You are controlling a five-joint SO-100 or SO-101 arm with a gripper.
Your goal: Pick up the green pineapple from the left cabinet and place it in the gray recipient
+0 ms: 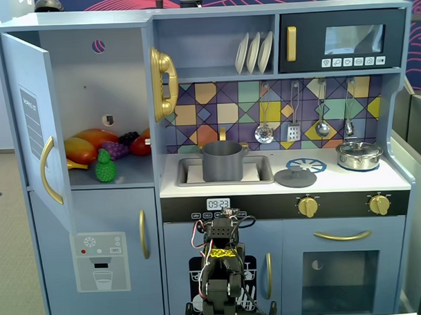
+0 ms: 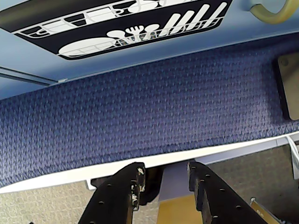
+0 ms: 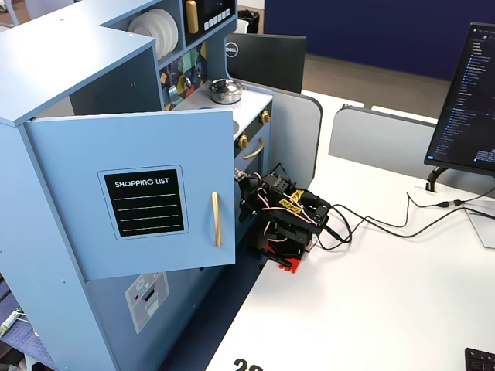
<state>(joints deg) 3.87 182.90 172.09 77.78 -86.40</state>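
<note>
Gripper (image 2: 164, 179) sits nearest in wrist view, fingers a narrow gap apart, holding nothing, pointing at blue carpet (image 2: 140, 116) w/ the kitchen's base beyond. In a fixed view the arm (image 1: 221, 268) is folded low at front centre. Green pineapple (image 1: 105, 166) stands on the left cabinet (image 1: 91, 99) shelf, door open, up and left of the gripper, well apart. Gray recipient (image 1: 222, 161) sits in the sink (image 1: 263, 171), above the arm.
</note>
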